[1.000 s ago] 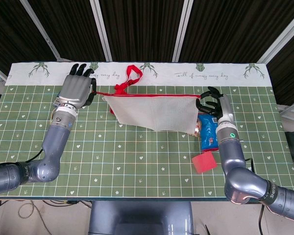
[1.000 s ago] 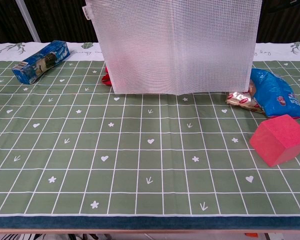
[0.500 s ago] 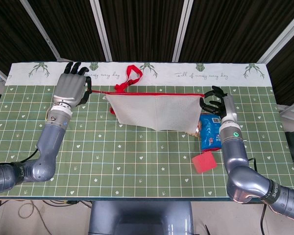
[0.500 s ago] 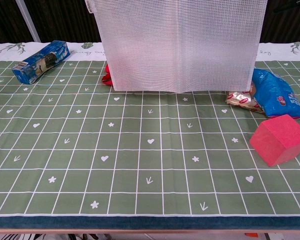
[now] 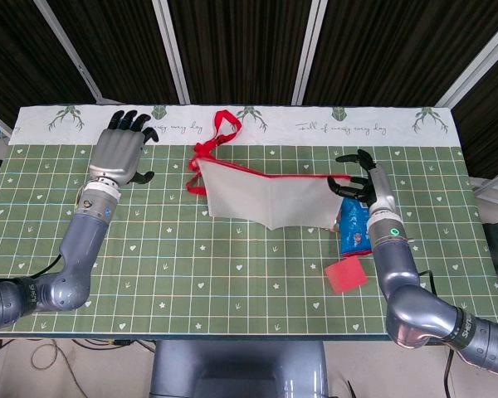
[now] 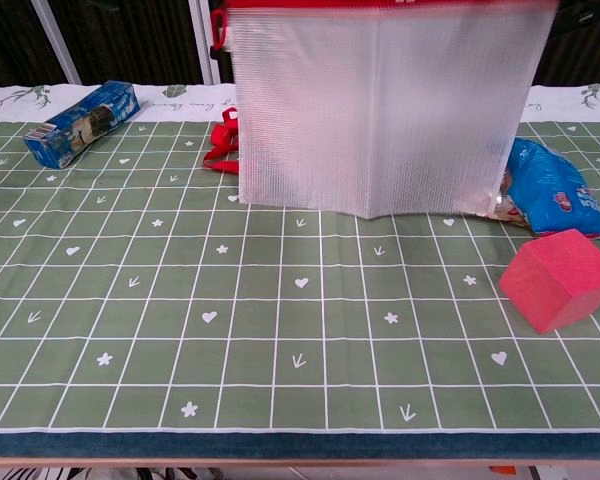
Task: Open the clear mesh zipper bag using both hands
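The clear mesh zipper bag [image 5: 266, 197] with a red zipper edge is in the air above the table and looks blurred in the chest view [image 6: 380, 110]. Its red strap [image 5: 219, 133] trails off the left end toward the table's back edge. My right hand [image 5: 357, 181] is at the bag's top right corner and no longer pinches it, with the fingers spread. My left hand [image 5: 120, 152] is off to the left, fingers apart, holding nothing, well clear of the bag. Neither hand shows clearly in the chest view.
A blue snack packet [image 6: 550, 185] and a small wrapped snack [image 6: 498, 208] lie at the right, partly behind the bag. A red cube [image 6: 560, 278] sits at the front right. A blue box [image 6: 80, 122] lies at the back left.
My left hand has let go of the zipper end and stays at the left. The bag's left end has swung right and sagged lower; the right hand has let go of its corner too.
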